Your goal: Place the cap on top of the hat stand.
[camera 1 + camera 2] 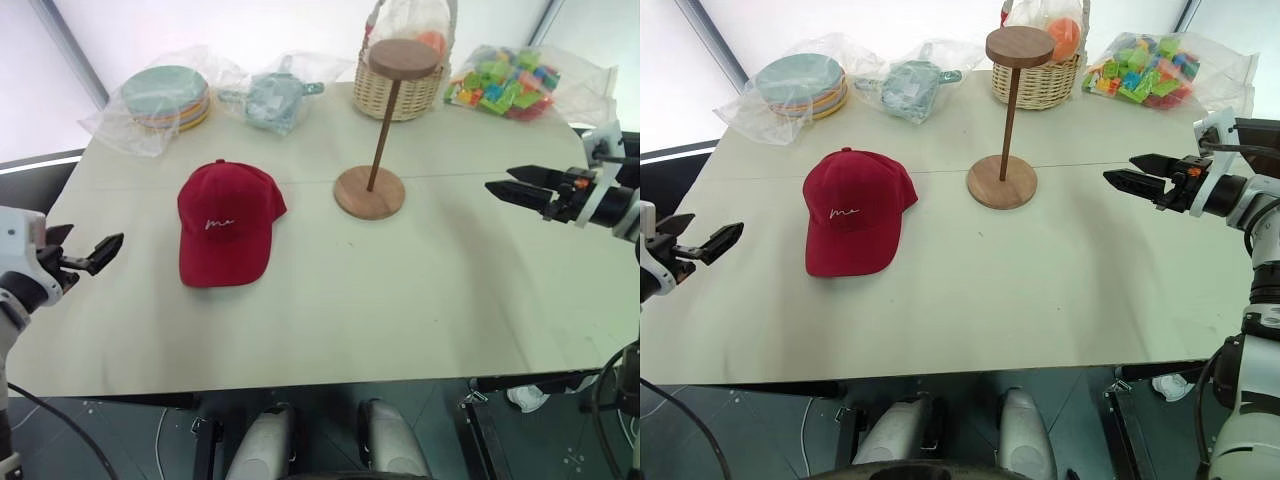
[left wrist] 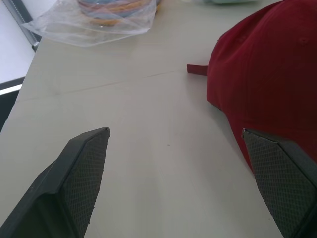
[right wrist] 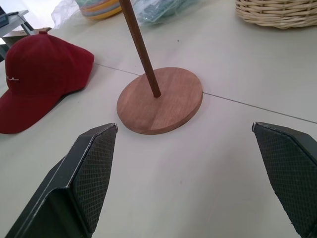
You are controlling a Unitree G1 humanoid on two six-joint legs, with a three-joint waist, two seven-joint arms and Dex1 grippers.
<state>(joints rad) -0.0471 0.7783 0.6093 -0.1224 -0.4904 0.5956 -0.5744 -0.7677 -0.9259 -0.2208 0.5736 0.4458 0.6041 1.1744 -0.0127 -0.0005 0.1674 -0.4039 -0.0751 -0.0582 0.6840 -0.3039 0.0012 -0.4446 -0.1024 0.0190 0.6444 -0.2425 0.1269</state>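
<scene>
The dark red cap lies flat on the table, left of centre, brim toward the front edge and white script on its front. To its right the wooden hat stand stands upright, with its round base on the table and a bare disc top. My left gripper hovers open at the table's left edge, apart from the cap, which lies ahead and to its right. My right gripper hangs open to the right of the stand, pointing at its base, with nothing held.
Along the back edge are bagged plates, a bagged teal item, a wicker basket just behind the stand and a bag of coloured blocks. The pale table has open surface in front of the cap and stand.
</scene>
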